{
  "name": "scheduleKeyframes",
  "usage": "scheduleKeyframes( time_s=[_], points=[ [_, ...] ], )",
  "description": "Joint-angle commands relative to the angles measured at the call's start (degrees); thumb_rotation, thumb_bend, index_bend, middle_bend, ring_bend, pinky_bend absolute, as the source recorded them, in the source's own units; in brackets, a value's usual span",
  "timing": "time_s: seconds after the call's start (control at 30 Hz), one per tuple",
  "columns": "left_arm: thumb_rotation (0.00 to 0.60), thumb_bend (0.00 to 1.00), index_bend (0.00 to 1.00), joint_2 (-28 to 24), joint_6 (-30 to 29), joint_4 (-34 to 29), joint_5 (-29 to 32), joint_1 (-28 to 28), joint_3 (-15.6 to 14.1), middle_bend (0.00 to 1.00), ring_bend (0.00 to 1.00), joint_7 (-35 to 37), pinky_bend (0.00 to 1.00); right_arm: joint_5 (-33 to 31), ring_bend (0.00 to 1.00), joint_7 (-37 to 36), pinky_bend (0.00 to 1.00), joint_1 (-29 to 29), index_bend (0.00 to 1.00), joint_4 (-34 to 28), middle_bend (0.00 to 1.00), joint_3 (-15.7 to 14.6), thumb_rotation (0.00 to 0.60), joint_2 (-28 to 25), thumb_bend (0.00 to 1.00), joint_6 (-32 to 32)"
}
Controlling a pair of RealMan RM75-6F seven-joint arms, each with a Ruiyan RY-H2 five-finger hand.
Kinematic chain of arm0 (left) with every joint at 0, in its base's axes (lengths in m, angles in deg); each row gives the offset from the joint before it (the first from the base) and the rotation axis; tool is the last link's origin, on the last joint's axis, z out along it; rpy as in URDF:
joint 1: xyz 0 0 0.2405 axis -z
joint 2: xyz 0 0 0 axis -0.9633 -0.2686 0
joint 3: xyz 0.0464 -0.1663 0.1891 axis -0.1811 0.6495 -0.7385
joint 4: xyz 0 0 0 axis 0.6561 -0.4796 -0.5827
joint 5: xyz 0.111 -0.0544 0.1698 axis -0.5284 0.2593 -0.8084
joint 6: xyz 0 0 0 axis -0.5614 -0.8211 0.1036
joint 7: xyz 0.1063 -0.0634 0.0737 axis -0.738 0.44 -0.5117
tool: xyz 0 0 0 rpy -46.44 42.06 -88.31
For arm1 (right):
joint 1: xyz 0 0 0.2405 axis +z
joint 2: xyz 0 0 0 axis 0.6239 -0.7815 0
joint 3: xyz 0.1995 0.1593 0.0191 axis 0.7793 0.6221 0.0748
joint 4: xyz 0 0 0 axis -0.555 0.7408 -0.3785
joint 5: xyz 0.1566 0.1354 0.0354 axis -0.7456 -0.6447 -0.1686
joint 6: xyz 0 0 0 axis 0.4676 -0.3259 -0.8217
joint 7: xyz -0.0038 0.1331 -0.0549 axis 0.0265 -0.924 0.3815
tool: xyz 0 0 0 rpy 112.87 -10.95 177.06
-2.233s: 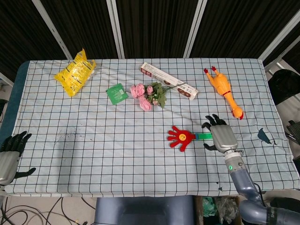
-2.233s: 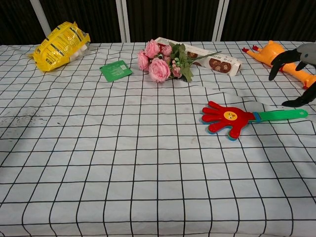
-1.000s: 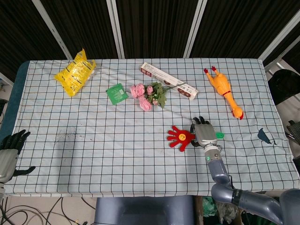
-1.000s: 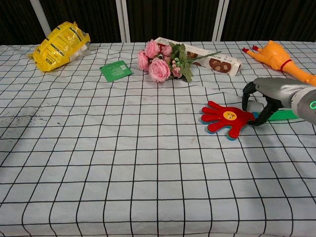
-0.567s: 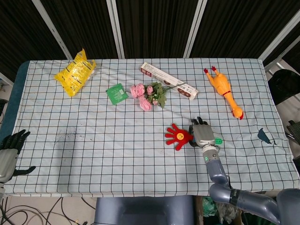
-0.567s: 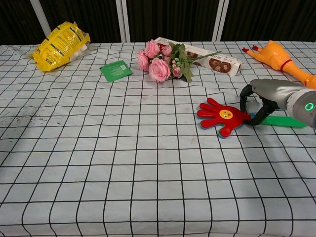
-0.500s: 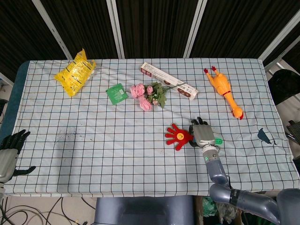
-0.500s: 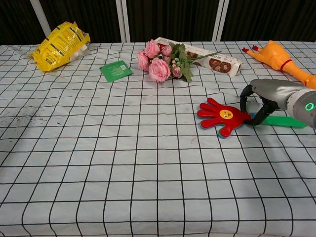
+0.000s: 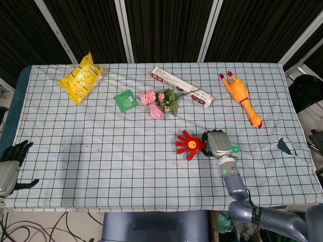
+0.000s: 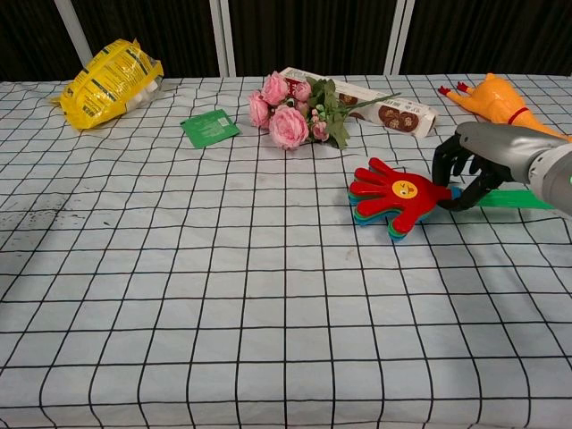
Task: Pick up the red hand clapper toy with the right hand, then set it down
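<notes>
right hand (image 10: pixel 474 170) grips the clapper toy (image 10: pixel 393 198), seemingly lifted

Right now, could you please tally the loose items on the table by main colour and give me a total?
Yellow: 1, snack bag
Orange: 1, rubber chicken
Green: 1, packet
Pink: 1, flower bunch
White: 1, long box
Red: 1, hand clapper toy
Total: 6
</notes>
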Motion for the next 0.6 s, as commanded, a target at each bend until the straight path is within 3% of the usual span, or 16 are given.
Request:
scheduleKeyframes(
  time_s=[0.03,0.4,0.6],
  points=[
    [0.6,0.0,0.0,0.0,0.1,-0.1,0.1,0.0,0.0,0.0,0.0,0.1,0.0,1.3,0.47,-1.3,0.43,-0.5,0.8,-0.6,0.57,-0.1,0.6,-0.4,0.66,-0.5],
    [0.6,0.0,0.0,-0.2,0.1,-0.2,0.1,0.0,-0.1,0.0,0.0,0.4,0.0,4.9,0.61,-5.5,0.57,-1.5,0.89,-2.3,0.72,0.1,0.6,-1.3,0.74,-1.7],
    [0.6,0.0,0.0,-0.3,0.2,-0.4,0.2,0.0,-0.1,0.0,0.0,0.7,0.0,6.5,0.63,-13.2,0.61,-2.7,0.9,-5.5,0.74,2.2,0.6,-1.7,0.77,-2.0]
  ],
)
